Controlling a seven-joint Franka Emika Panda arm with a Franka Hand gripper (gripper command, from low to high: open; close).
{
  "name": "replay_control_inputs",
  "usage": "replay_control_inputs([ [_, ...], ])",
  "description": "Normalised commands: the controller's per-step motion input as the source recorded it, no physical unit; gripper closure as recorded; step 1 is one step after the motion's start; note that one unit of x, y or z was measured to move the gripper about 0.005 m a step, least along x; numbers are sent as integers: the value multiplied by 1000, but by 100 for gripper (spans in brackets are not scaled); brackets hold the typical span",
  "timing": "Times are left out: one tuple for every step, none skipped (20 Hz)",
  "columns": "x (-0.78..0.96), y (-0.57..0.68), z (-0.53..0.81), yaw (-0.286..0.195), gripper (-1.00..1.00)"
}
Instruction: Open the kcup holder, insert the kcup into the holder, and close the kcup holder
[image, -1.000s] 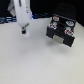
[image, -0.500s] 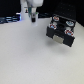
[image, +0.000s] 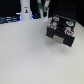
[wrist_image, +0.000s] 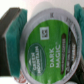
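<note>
The fingers (wrist_image: 47, 47) are clamped on the kcup (wrist_image: 50, 50); in the wrist view one green finger pad (wrist_image: 11, 31) presses against the pod's side, and the round green foil top fills most of that view, facing the camera. In the exterior view the arm (image: 25, 9) sits at the far edge of the white desk (image: 30, 57); the fingers themselves are too blurred there to resolve. The kcup holder (image: 61, 31) rests on the desk close beside the fingers, toward the exterior view's right, with round pod tops visible in its upper face.
</note>
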Motion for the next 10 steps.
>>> replay_control_inputs([
  [271, 692, 369, 8, 100],
  [262, 697, 370, 7, 100],
  [267, 697, 348, 6, 100],
  [258, 698, 336, 7, 100],
  [261, 701, 341, 7, 100],
  [260, 704, 331, 6, 100],
  [253, 704, 321, 6, 100],
  [238, 709, 297, 6, 100],
  [215, 700, 250, 8, 100],
  [217, 687, 228, 9, 100],
])
